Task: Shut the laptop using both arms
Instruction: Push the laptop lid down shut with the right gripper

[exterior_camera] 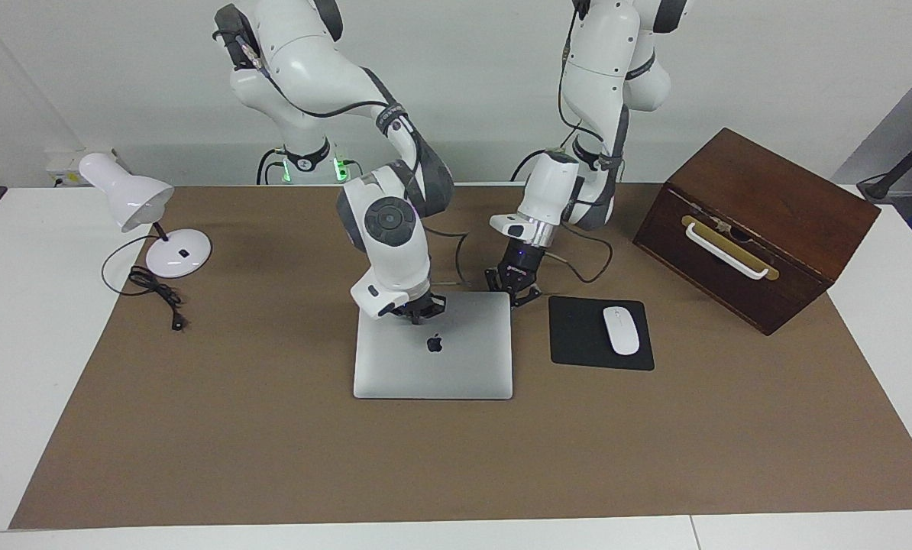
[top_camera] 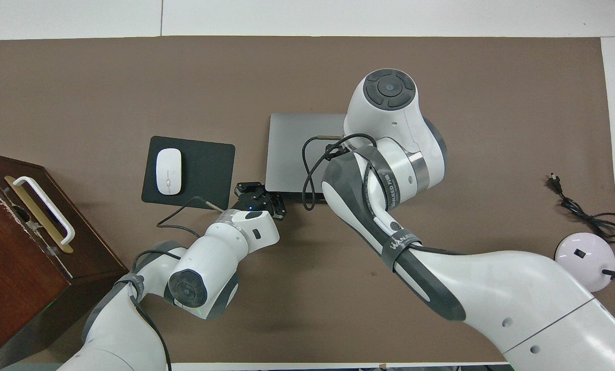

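The silver-grey laptop [exterior_camera: 433,370] lies in the middle of the brown mat with its lid, apple logo up, lowered almost flat; it also shows in the overhead view [top_camera: 287,149]. My right gripper [exterior_camera: 418,308] presses down on the lid close to the edge nearer the robots, just above the logo; in the overhead view the right arm's wrist hides it. My left gripper [exterior_camera: 513,294] is shut and sits low at the laptop's corner nearer the robots, toward the left arm's end; it also shows in the overhead view [top_camera: 258,195].
A black mouse pad [exterior_camera: 578,340] with a white mouse [exterior_camera: 621,330] lies beside the laptop toward the left arm's end. A brown wooden box [exterior_camera: 761,206] stands at that end. A white desk lamp [exterior_camera: 131,200] and its black cable [exterior_camera: 158,294] are at the right arm's end.
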Robot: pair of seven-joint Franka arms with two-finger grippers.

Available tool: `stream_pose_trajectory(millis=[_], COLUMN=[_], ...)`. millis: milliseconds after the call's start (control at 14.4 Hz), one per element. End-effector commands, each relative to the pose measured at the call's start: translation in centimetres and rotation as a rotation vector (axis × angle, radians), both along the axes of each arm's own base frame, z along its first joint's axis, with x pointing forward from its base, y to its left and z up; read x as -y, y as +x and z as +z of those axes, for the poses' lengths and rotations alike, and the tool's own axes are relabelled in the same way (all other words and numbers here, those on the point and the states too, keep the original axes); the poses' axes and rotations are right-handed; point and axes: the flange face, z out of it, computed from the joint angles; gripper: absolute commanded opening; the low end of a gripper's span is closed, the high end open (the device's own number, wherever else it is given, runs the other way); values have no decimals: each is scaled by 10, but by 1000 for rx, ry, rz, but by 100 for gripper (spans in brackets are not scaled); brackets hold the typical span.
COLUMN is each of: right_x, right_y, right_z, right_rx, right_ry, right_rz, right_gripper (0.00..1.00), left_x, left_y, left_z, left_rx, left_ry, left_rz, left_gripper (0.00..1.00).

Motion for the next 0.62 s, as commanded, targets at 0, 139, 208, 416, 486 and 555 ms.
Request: stream_pose_trajectory(millis=[0,139,208,416,486,555], right_x=[3,3,3,3,2,2], right_y=[-1,-1,-2,-1,-1,-1], right_z=[-7,-8,-8,-8,-8,-7], right_rx=[-29,-31,-33,-33,-37,-36], right_ry=[25,25,24,27,36,39], right_rz=[14,10,10,8,3,5], right_gripper=[0,0,0,0,0,0], left_x=[-28,-28,-28,-28,-29,-29], left_y=[12,12,12,12,12,12], left_z=[-54,-54,-54,-54,-54,-54], left_rx=[-71,-72,-72,-72,-72,-72], left_ry=[79,79,79,79,79,79], left_rz=[31,31,31,31,32,32], left_gripper=[0,0,0,0,0,0])
